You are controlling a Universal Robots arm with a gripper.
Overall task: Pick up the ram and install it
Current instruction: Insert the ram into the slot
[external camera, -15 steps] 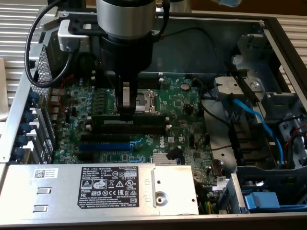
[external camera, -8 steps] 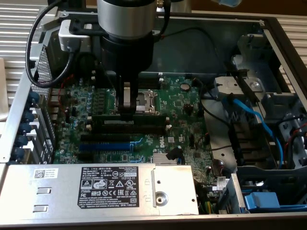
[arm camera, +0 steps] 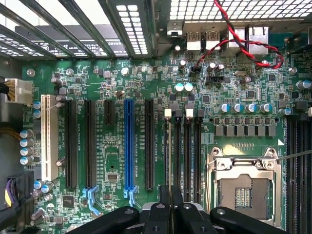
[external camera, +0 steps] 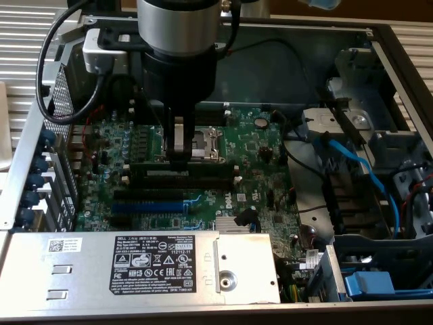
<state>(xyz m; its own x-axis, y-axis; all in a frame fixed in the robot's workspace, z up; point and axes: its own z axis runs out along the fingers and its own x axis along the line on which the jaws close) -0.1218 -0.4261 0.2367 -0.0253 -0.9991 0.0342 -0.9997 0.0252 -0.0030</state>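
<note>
Gripper [external camera: 178, 154] pinched shut on the ram [external camera: 203, 166], which stands on edge at the black memory slots [arm camera: 187, 151] beside the CPU socket [external camera: 203, 143]; near power-supply label [external camera: 162, 261] reads DELL.

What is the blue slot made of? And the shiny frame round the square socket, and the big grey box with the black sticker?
Blue slot: looks like plastic, even colour, dull sheen. Socket frame: probably metal, silvery and bright, with bent edges. Grey box: likely sheet metal, flat pale grey with punched openings. Its sticker: perhaps printed paper or film.
</note>
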